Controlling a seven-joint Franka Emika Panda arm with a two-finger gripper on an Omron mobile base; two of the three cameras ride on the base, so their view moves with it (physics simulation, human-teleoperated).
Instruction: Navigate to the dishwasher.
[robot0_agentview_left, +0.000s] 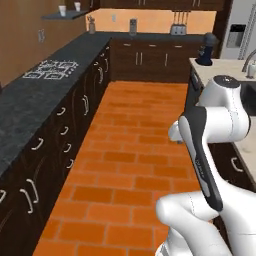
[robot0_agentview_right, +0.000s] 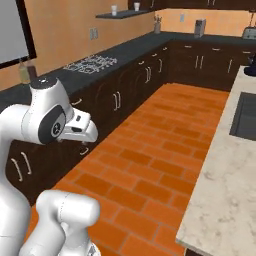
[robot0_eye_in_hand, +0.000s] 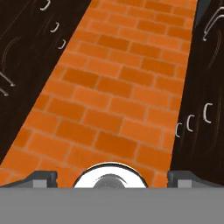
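Note:
A thin grey strip (robot0_agentview_left: 192, 84) shows on the near face of the island, seen edge-on past my arm; I cannot tell whether it is the dishwasher front. A matching grey wedge (robot0_eye_in_hand: 200, 11) sits at the top right of the hand view. My gripper (robot0_eye_in_hand: 112, 178) hangs over the orange brick floor (robot0_eye_in_hand: 118, 87), open, with its dark fingertips (robot0_eye_in_hand: 41, 178) far apart and nothing between them. The hand (robot0_agentview_right: 82, 127) is held low in front of the arm, pointing down at the floor.
Dark cabinets (robot0_agentview_left: 75, 115) under a black counter with a cooktop (robot0_agentview_left: 50, 69) run along the left. A beige island counter (robot0_agentview_right: 225, 190) with a sink (robot0_agentview_right: 245, 115) lines the right. The grey fridge (robot0_agentview_left: 240, 30) stands at the back right. The brick aisle (robot0_agentview_left: 135, 150) runs between them.

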